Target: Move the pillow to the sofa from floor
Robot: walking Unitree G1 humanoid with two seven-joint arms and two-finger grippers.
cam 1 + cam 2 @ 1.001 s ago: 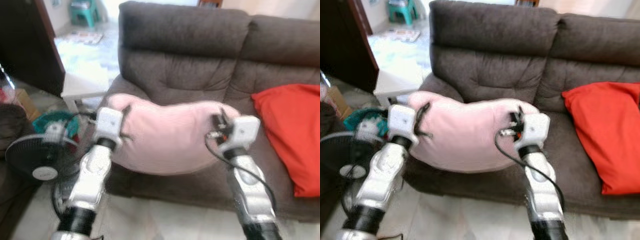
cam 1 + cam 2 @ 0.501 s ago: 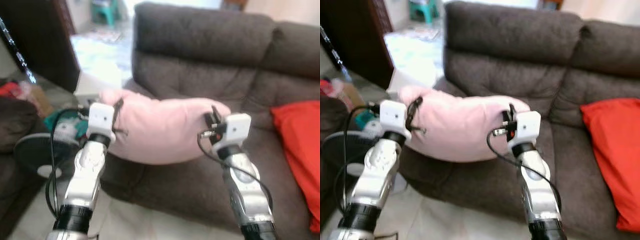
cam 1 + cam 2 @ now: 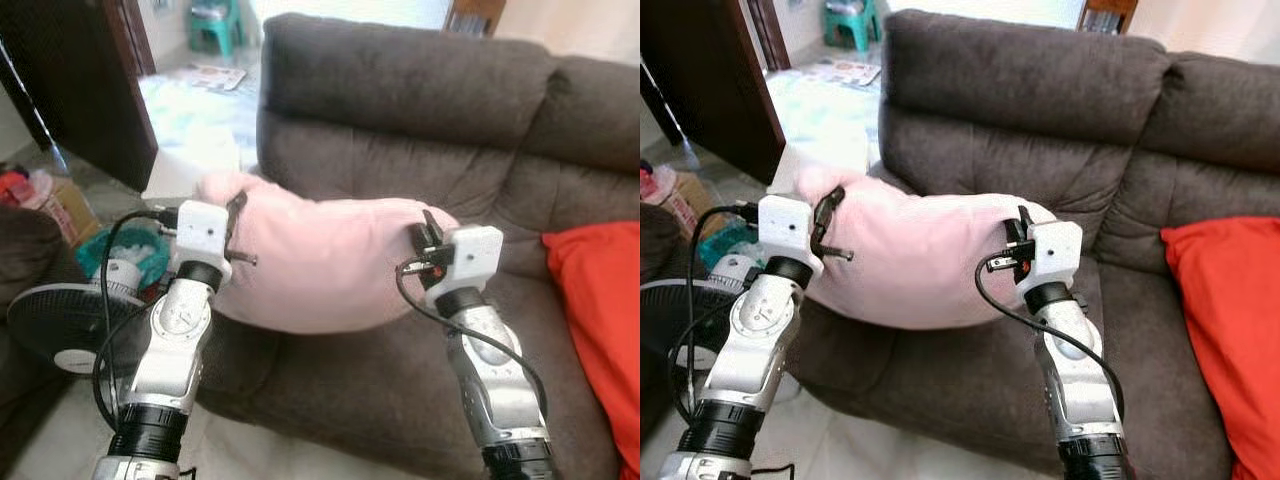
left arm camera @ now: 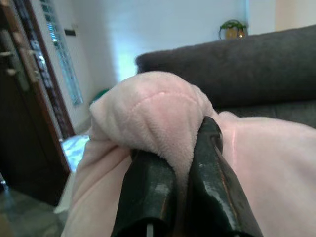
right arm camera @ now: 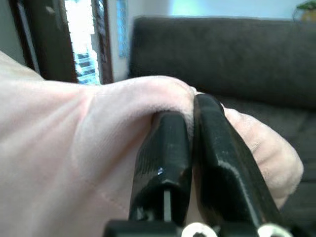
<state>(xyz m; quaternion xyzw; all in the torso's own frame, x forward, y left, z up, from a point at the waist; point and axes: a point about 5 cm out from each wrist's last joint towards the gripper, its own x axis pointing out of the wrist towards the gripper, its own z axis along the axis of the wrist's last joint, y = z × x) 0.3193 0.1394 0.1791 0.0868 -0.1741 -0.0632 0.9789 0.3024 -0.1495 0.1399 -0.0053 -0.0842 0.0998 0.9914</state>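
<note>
Left tool (image 4: pixel 183 148) and right tool (image 5: pixel 193 128) pinch pillow (image 3: pixel 325 262) ends.

There is one pink pillow (image 3: pixel 320 262) and one red cushion (image 3: pixel 598 320), so two soft cushions in all, and there is one dark brown sofa (image 3: pixel 420 120) with two back sections. The robot has two arms, each with one gripper, the left gripper (image 3: pixel 236 228) and the right gripper (image 3: pixel 428 240), and each gripper has two black fingers (image 4: pixel 148 192). Beside the sofa there is one black fan (image 3: pixel 55 325), one small white table (image 3: pixel 195 165), one green stool (image 3: pixel 215 20) and one dark door (image 3: pixel 75 85).
</note>
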